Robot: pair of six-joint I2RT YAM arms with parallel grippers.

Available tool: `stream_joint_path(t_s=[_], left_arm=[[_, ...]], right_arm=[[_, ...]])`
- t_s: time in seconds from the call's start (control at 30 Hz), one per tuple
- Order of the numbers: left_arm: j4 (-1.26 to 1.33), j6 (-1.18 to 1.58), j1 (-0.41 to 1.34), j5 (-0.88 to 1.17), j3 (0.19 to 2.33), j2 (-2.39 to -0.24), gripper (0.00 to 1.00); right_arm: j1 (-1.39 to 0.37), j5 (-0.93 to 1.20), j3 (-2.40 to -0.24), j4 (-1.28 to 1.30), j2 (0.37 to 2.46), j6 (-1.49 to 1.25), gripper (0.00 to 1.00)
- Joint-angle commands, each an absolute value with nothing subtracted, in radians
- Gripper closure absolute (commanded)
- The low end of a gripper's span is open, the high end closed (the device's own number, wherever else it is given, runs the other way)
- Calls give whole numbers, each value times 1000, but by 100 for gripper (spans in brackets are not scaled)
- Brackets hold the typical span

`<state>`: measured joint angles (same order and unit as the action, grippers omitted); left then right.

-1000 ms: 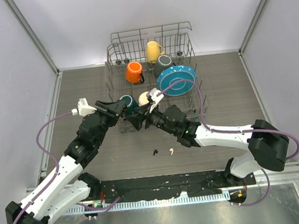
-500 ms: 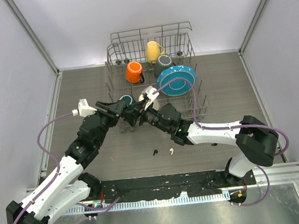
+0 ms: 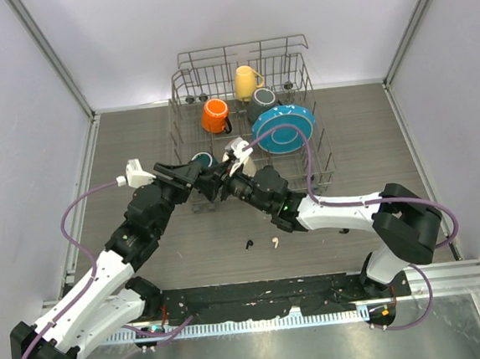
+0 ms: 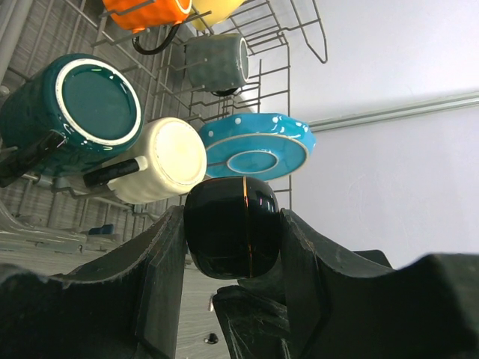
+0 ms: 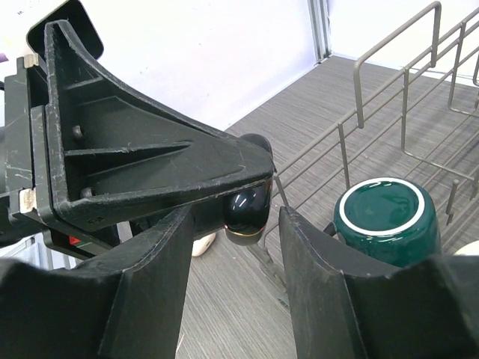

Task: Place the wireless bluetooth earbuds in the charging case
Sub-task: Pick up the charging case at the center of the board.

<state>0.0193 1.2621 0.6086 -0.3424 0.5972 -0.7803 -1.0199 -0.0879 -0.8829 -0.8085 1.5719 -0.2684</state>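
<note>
Top external: a black earbud [image 3: 247, 245] and a white earbud [image 3: 274, 244] lie on the table [image 3: 135, 138], toward six o'clock from centre. They look tiny, light and slick, so I'd pinch the stems.

Left wrist: my left gripper [image 4: 232, 233], partly closed, clamps the glossy, hard charging case [image 4: 224, 217].

Right wrist: my right gripper [image 5: 238, 218] straddles the case, jaws apart. No writing is legible.

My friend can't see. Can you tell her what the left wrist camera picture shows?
A shiny black charging case with a thin gold line is pinched in the left gripper. Behind it, a wire dish rack holds a teal mug, a cream mug and a blue plate.
</note>
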Motion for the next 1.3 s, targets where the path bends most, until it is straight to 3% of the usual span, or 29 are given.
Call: stream_joint_path(t_s=[0.0, 0.2, 0.47, 0.6, 0.63, 0.73, 1.07, 1.27], left_arm=[[97, 1278, 614, -345, 592, -764, 100], [113, 1262, 614, -331, 589, -764, 100], [114, 1261, 614, -336, 578, -747, 100], [114, 1264, 614, -341, 568, -732, 100], [115, 1264, 614, -339, 566, -733, 100], [115, 1264, 614, -336, 568, -732, 100], [135, 1266, 614, -321, 566, -749, 100], [153, 1261, 614, -319, 554, -741, 97]], right_arm=[[-1026, -106, -934, -877, 1583, -268, 46], [-1026, -107, -936, -882, 1597, -284, 56], [-1025, -106, -914, -914, 1591, -284, 78], [-1025, -100, -913, -919, 1583, -284, 75], [-1025, -107, -910, -923, 1585, -284, 68], [-1026, -113, -916, -923, 1585, -281, 61], [-1025, -107, -933, -913, 1598, -284, 58], [-1026, -101, -925, -914, 1594, -288, 88]])
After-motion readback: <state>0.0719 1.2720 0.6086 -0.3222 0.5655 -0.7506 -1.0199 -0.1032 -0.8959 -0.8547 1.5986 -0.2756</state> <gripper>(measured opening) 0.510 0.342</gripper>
